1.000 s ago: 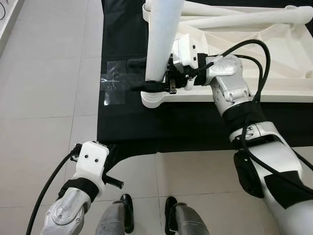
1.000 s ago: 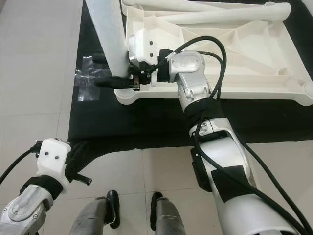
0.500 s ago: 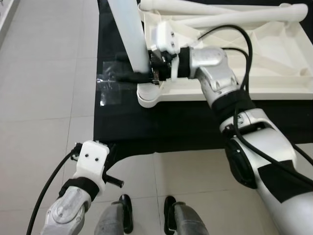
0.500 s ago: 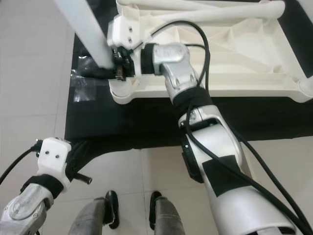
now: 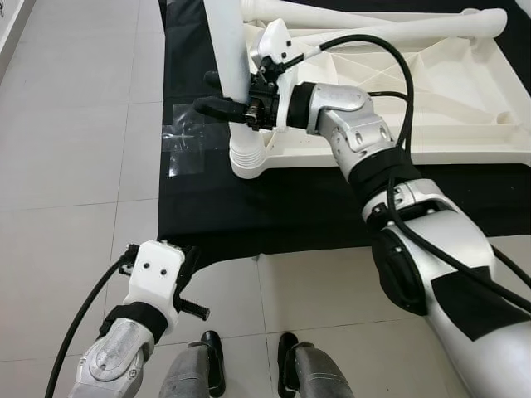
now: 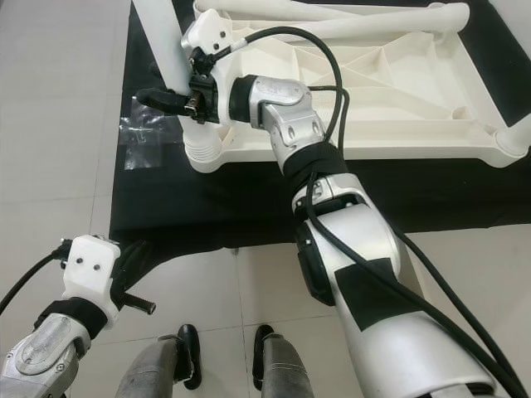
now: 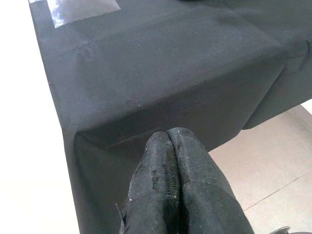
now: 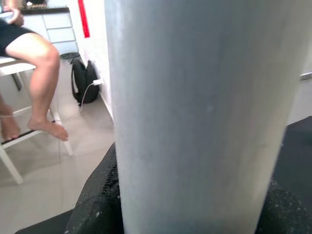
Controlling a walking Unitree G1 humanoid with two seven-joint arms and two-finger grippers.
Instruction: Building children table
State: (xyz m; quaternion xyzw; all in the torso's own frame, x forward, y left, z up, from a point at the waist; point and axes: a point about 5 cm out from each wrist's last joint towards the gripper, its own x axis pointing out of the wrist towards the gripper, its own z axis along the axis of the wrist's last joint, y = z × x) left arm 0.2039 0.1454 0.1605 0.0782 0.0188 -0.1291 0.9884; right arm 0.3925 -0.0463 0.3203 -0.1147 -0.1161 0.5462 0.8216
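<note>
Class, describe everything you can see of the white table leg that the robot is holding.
The table leg is a smooth, matte white tube, plastic by its look. It stands nearly upright, its ribbed lower end seated in the corner socket of the upturned white tabletop. The right tool clamps it just above the socket, one black finger on each side.

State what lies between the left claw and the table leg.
Black cloth, per the left eye view, separates left claw from leg.

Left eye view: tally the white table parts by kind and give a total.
Upturned tabletop: 1
Table legs: 3, one upright in the right gripper, two lying on the tabletop
Total: 4
</note>
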